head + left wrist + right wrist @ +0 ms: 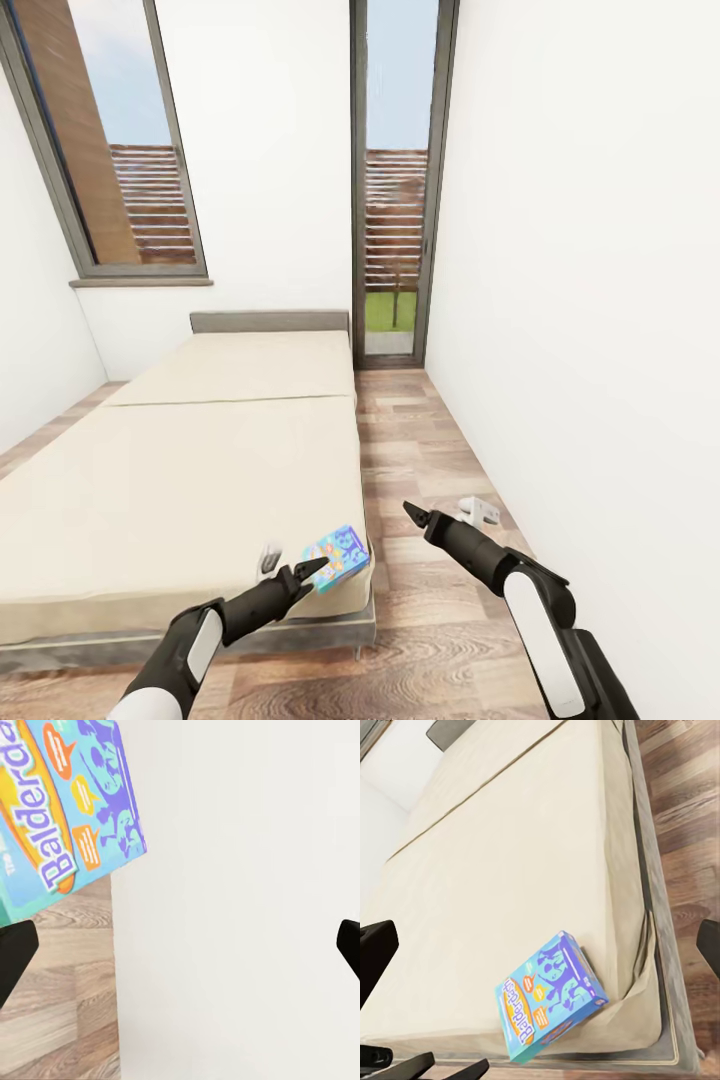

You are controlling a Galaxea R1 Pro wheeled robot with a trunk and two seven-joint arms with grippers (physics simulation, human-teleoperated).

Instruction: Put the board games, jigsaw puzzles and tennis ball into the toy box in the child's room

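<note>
The blue game box (337,556) lies flat on the bed (180,470), at the near corner by the floor-side edge, just ahead of the left gripper (305,574), whose fingertips in the head view reach almost to the box's near edge. In the left wrist view the box (71,802) sits off toward one finger rather than between the two, and those fingers stand wide apart and hold nothing. To take it well, I judge that the left hand should shift sideways until the box is centred between the fingers, then come in low along the mattress and close across the box's narrower span, so that it is not nudged over the bed's edge. The right gripper (417,515) hangs over the floor, well apart from the box and to the far side of it from the left hand; its fingers are spread and empty, and its camera looks down on the box (551,997) at the mattress corner. The bed is a broad cream surface split by one seam, with a grey headboard (270,321) beyond. Around it are wood plank floor (430,450), white walls, a window (110,150) and a tall glass door (395,180).
</note>
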